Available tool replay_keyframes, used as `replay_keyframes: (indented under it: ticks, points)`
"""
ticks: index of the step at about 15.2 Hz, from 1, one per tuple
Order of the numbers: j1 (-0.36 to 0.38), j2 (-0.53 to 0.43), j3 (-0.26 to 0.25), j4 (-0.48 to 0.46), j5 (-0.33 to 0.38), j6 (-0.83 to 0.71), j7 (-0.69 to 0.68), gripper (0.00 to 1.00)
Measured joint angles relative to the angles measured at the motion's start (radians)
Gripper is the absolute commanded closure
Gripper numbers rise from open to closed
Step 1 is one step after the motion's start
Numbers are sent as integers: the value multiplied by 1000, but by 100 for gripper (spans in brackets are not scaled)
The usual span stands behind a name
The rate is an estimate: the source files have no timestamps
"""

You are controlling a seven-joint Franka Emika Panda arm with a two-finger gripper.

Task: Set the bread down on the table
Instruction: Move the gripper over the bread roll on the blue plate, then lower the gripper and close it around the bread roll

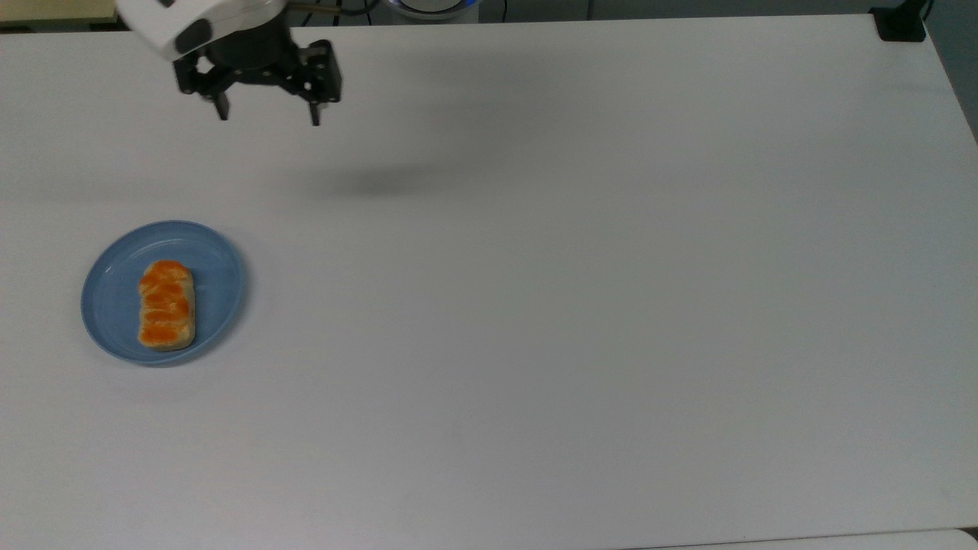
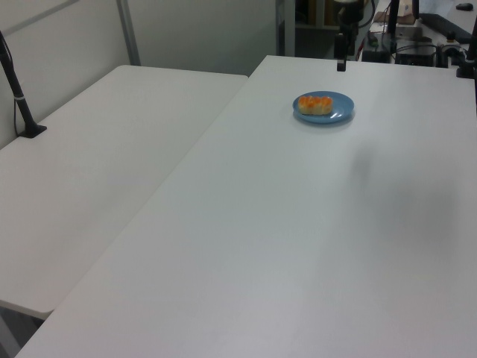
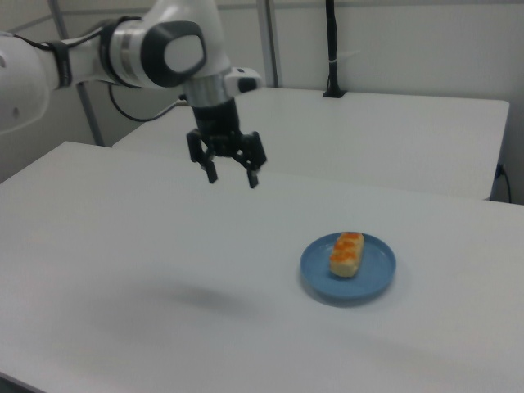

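The bread (image 1: pixel 166 305), a small bun with a glossy orange top, lies on a round blue plate (image 1: pixel 218 267) at the top view's left; it also shows as bread (image 3: pixel 346 253) on the plate (image 3: pixel 375 276) and as bread (image 2: pixel 315 104) on the plate (image 2: pixel 339 114). The white table (image 1: pixel 573 305) spreads around it. My gripper (image 1: pixel 268 118) hangs open in the air above the table, well away from the plate toward the top view's upper edge, with nothing between its fingers. The gripper (image 3: pixel 232 178) stands to the right view's left of the plate.
A second white table (image 2: pixel 97 164) adjoins on the left view's left, with a black post (image 2: pixel 19 89) clamped on it. A black clamp (image 1: pixel 900 23) sits at the top view's upper right corner. Cables and equipment lie beyond the far edge.
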Motion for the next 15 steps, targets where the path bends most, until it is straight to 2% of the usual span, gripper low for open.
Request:
replay_keyframes:
  ticks: [4,7,11,15]
  points:
    - [-85,63,-2,12,0,85,-67,0]
    - [-126,161,-2,41,-1,185,-75,0]
    - [-160,304,-3,90,-1,335,-75,0]
    - [-171,366,-3,105,-2,443,-75,0]
